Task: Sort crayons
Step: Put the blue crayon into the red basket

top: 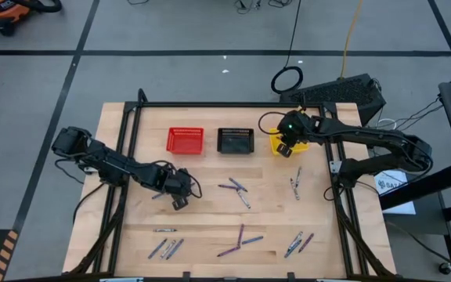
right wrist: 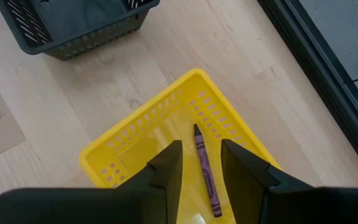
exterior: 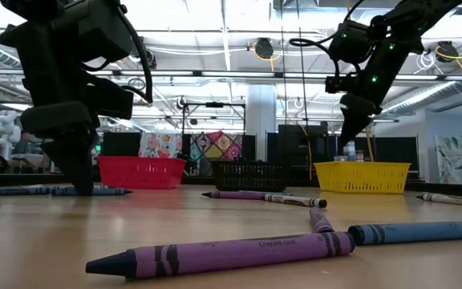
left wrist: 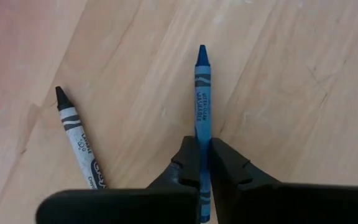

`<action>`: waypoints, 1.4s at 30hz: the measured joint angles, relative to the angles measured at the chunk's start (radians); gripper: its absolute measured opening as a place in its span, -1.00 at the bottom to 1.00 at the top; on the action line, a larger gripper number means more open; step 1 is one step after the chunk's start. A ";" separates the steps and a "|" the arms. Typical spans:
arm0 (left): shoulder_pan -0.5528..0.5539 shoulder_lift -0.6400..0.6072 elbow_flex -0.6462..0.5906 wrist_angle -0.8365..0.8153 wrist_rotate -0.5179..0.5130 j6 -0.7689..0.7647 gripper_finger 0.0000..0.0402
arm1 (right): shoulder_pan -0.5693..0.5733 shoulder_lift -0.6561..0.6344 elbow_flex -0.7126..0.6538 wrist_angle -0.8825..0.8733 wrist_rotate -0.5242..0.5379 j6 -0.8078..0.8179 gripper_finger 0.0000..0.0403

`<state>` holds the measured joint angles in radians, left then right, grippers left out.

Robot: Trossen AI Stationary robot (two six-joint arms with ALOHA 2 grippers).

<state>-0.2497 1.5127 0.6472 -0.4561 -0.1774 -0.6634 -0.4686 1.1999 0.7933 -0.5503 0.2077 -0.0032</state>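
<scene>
The left gripper (left wrist: 204,163) is down on the wood, fingers squeezed together on a blue crayon (left wrist: 202,93). The crayon runs right btwn the two fingers, its tip pointing out past the fingertips. I think it's pinched at the back half so the stick lifts flat and doesn't spin. A grey crayon (left wrist: 78,140) lies just beside the fingers, off to one side, not touching them. It's prob. left alone bc only one stick goes at a time.

The right gripper (right wrist: 199,163) hangs over the yellow basket (right wrist: 135,140), fingers apart w/ nothing in them. A purple crayon (right wrist: 206,174) lies in the basket, under the gap btwn the fingers. Looks like yellow is where purple ones go, and the fingers are wide bc the drop is done, I'd say.

Count, from the high view:
- baskets: 3 – red basket (top: 185,140), black basket (top: 236,140), yellow one.
- in the yellow one: 1 purple stick seen.
- loose crayons on the table (top: 210,227): little groups near the middle, near the right side and along the front edge. Too thin to count one by one; approx. a dozen and a half.
- grippers: 2.

Red and black baskets: nothing seen inside.
</scene>
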 joint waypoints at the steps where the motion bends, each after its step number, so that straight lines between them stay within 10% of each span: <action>1: 0.000 -0.003 0.000 0.000 0.002 0.007 -0.95 | 0.000 0.000 0.000 0.000 0.000 0.000 -0.51; 18: 0.045 -0.120 0.062 0.001 0.024 0.145 -0.95 | 0.000 0.000 0.000 -0.009 0.000 0.000 -0.51; 42: 0.497 -0.348 0.062 -0.085 -0.075 0.690 -0.95 | 0.000 0.000 0.000 -0.022 -0.003 0.041 -0.51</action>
<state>0.2475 1.1648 0.7090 -0.5414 -0.2522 0.0264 -0.4686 1.2003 0.7933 -0.5720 0.2043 0.0374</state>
